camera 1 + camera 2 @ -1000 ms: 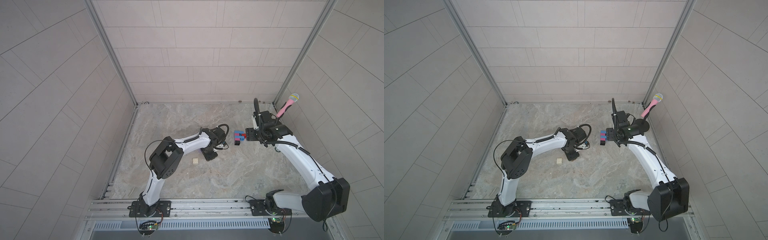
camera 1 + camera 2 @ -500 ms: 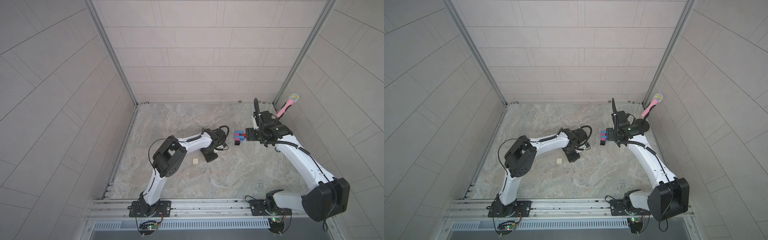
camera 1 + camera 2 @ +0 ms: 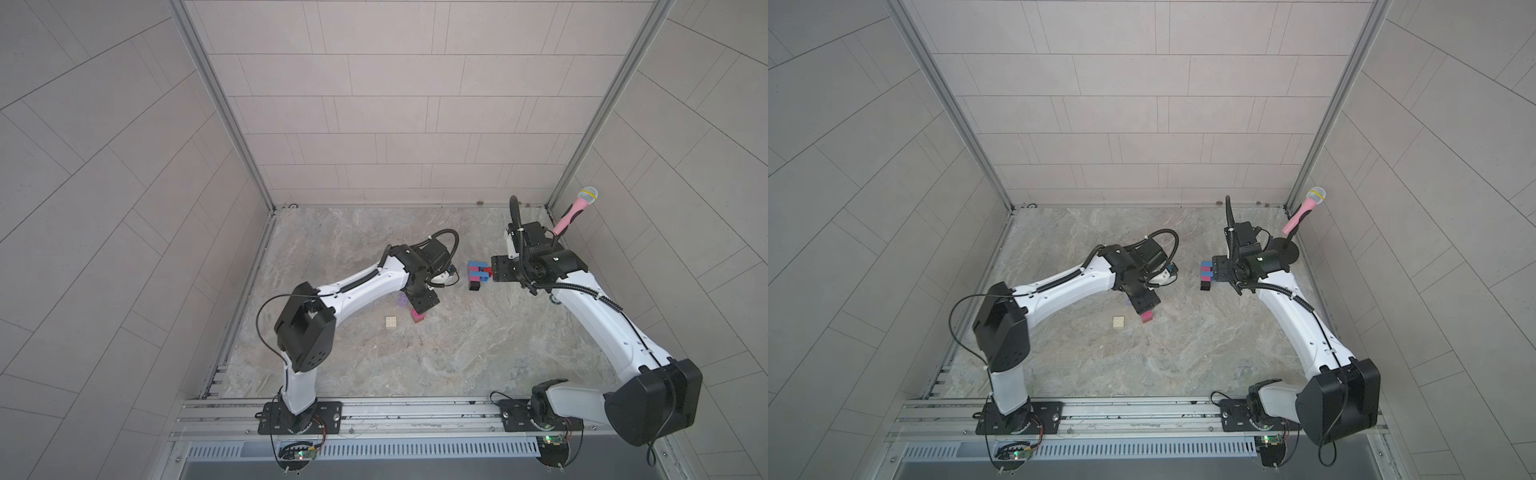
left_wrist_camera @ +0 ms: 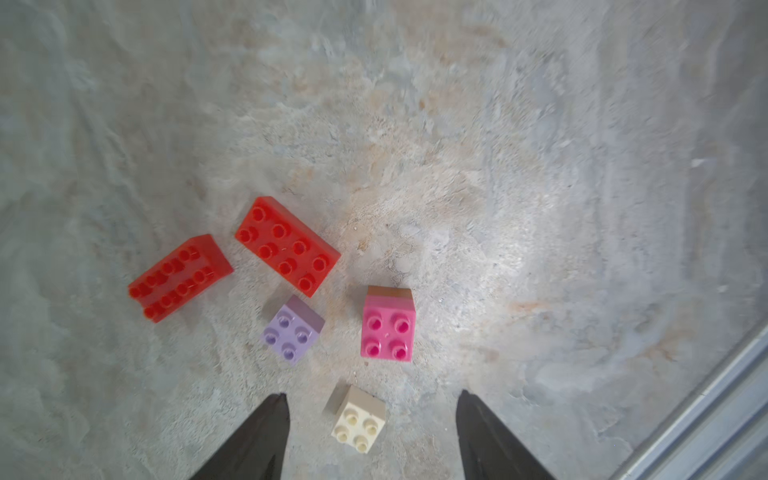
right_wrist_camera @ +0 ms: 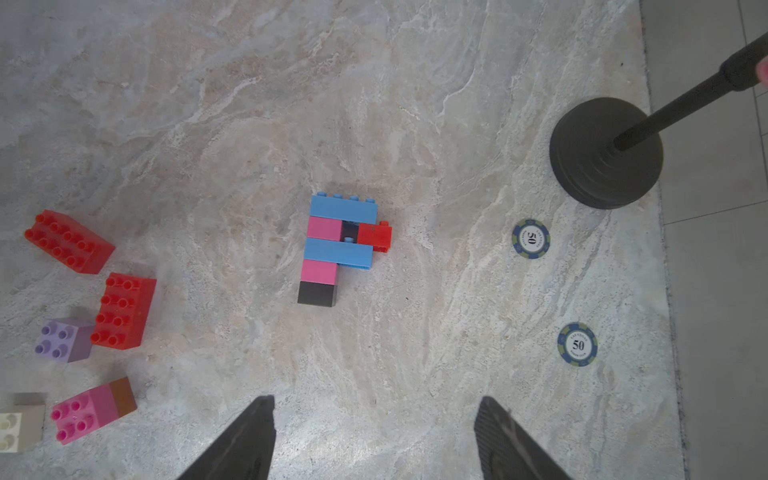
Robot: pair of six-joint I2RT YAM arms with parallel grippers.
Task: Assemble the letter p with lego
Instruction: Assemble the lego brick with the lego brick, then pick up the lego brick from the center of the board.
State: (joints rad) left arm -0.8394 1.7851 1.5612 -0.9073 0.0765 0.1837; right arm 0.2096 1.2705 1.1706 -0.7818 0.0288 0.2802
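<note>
The lego letter [image 5: 340, 249] lies flat on the stone floor: blue, pink, red and black bricks joined in a P shape, also seen in both top views [image 3: 478, 274] [image 3: 1206, 274]. My right gripper [image 5: 375, 399] hovers beside it, open and empty. Loose lego lies under my left arm: two red oblong bricks [image 4: 178, 278] [image 4: 289, 245], a lilac square [image 4: 293, 328], a pink square on an orange-brown one [image 4: 387, 324] and a cream square [image 4: 359, 417]. My left gripper [image 4: 372, 394] stands open above the pink brick, touching nothing.
A pink toy microphone [image 3: 575, 208] leans on a stand with a round black base [image 5: 604, 153] by the right wall. Two blue poker chips [image 5: 530, 239] [image 5: 577, 345] lie near it. Tiled walls close three sides; a metal rail [image 3: 374, 411] runs along the front.
The left gripper's jaws have spread apart and the left arm's elbow has shifted a little. The right arm and the letter have not moved.
</note>
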